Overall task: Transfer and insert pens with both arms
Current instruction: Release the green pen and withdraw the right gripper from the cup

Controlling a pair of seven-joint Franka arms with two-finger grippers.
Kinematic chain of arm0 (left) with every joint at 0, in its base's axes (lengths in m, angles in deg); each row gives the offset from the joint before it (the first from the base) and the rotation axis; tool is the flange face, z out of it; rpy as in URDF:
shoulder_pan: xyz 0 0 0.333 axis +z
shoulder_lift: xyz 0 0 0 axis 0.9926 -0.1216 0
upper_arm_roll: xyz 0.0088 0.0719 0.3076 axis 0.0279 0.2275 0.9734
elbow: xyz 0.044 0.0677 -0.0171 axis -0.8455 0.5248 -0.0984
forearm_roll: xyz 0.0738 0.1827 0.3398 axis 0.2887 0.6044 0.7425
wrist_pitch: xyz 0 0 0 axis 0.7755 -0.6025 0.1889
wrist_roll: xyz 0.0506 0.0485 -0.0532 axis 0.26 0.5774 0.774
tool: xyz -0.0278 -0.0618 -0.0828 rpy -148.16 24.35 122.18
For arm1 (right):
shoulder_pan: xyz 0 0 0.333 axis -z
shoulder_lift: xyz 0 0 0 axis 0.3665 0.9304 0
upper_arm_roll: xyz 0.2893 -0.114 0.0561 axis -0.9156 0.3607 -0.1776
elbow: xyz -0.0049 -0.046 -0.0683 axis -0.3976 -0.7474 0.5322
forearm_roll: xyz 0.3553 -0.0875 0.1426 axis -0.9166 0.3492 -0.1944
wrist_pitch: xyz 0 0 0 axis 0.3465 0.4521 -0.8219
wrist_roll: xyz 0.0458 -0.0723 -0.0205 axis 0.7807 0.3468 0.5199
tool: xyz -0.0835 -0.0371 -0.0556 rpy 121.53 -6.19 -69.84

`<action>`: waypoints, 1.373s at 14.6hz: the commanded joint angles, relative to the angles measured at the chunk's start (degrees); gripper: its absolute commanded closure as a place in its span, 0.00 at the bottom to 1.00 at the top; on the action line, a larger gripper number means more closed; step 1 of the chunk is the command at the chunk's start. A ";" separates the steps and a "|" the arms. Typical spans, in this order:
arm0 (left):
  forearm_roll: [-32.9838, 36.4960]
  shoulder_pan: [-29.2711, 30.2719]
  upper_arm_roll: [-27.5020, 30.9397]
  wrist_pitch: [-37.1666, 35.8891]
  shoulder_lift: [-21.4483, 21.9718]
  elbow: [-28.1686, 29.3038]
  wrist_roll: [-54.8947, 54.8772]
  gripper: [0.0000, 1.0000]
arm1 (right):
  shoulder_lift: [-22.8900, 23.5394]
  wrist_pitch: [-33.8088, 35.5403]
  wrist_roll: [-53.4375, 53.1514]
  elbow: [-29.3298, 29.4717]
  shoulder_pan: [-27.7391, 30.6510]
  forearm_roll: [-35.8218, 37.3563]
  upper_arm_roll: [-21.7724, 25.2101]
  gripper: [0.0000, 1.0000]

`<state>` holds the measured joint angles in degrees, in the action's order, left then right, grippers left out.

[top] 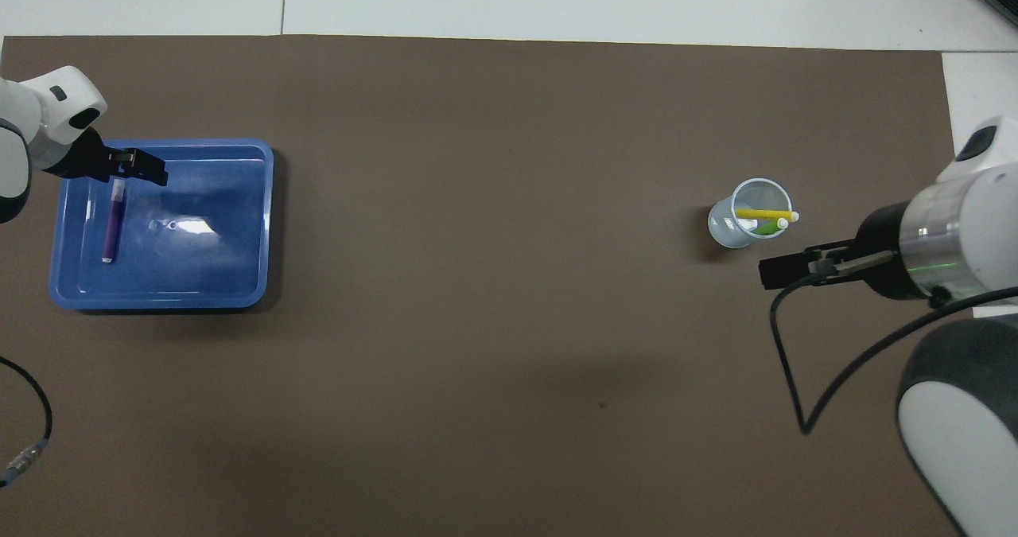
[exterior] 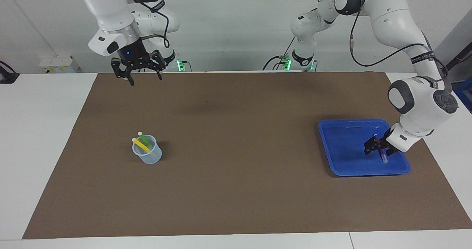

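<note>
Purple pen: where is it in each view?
Facing view: purple pen lies in the blue tray, under the left claw.
Overhead view: purple pen lies in the same tray, near its outer wall.
Shared landmark: the clear cup holding two pens.

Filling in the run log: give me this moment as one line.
left hand: open, over purple pen in tray | right hand: open, raised, empty | yellow, green pens: in cup

You have the yellow pen (exterior: 141, 145) and the bright green pen (exterior: 143, 138) leaning together, pale ends up, in the clear cup (exterior: 148, 157), while the purple pen (top: 113, 224) lies flat in the blue tray (top: 199, 278), toward the left arm's end.
</note>
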<state>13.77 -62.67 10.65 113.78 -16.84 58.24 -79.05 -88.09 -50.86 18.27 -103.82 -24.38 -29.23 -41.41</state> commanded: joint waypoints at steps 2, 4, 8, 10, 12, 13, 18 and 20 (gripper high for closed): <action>1.89 1.80 -0.15 -0.30 -1.02 -1.32 -0.52 0.05 | -0.91 -3.49 -8.92 -2.72 -2.91 -2.20 -0.03 0.00; 2.60 2.42 -0.24 -0.39 -1.20 -1.14 -0.61 0.05 | -0.83 -3.76 -9.27 -3.17 -2.92 -4.14 -0.03 0.00; 3.04 2.51 -0.24 -0.39 -1.29 -1.14 -0.69 0.05 | -0.91 -3.94 -12.61 -3.60 -2.92 -6.17 -0.03 0.00; 3.04 3.21 -0.24 -0.22 -1.29 -0.44 -0.78 0.05 | -0.91 -4.11 -12.61 -3.87 -2.92 -6.17 -0.03 0.00; 3.04 3.65 -0.24 1.01 -1.11 1.22 -0.78 0.06 | -0.91 -5.34 -12.61 -4.31 -3.01 -6.17 -0.03 0.00; 3.04 4.00 -0.24 1.71 -0.85 2.36 -0.78 0.06 | -0.91 -5.43 -12.61 -4.48 -3.01 -6.25 -0.03 0.00; 3.04 4.18 -0.24 1.89 -0.67 2.81 -0.78 0.06 | -0.91 -5.61 -13.23 -4.66 -3.53 -9.07 -0.03 0.00; 3.04 4.27 -0.24 3.46 -0.67 3.68 -0.87 0.06 | -0.91 -5.87 -13.84 -4.66 -4.23 -9.07 -0.03 0.00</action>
<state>15.81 -59.02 10.73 114.74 -17.77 60.29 -79.26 -88.07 -55.11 6.20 -107.08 -28.03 -37.19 -41.38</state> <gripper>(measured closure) 0.057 0.000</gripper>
